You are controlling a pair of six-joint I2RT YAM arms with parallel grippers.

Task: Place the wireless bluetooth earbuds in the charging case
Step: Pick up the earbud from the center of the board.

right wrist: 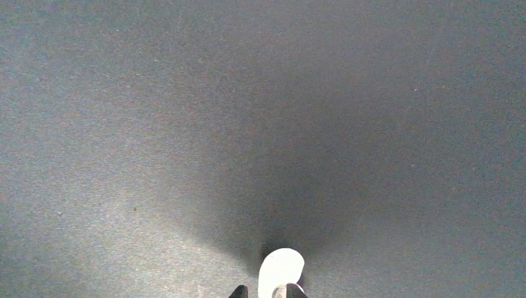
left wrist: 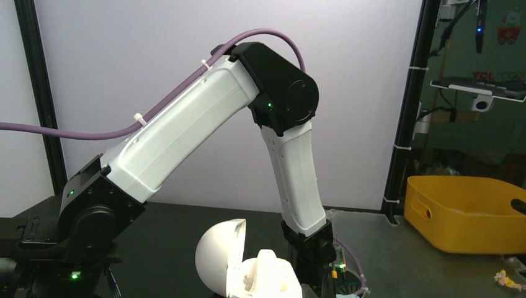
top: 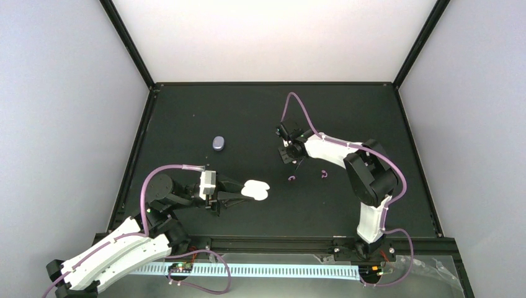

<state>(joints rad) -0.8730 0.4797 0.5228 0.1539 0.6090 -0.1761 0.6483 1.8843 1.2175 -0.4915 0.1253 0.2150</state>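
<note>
Left gripper [top: 242, 192] clamps case [top: 257, 189]; right gripper [right wrist: 265, 292] pinches earbud [right wrist: 280, 267].

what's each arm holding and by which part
Left jaws: open white oval charging case, by its left end. Right jaws: tiny white earbud, by one end.

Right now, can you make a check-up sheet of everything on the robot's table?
Surface: black table, matte, no spills seen.
Job's things: white charging case open; purple case closed, lying alone; two purple earbuds loose on the table; one white earbud held above the table; the other white one cannot be made out.
Clutter: nothing seen.
Grippers: left gripper, jaws shut on the white charging case; right gripper, jaws shut on the white earbud.
Cables: purple cables loop along both arms.
Surroundings: pale walls; yellow bin off to one side.
</note>
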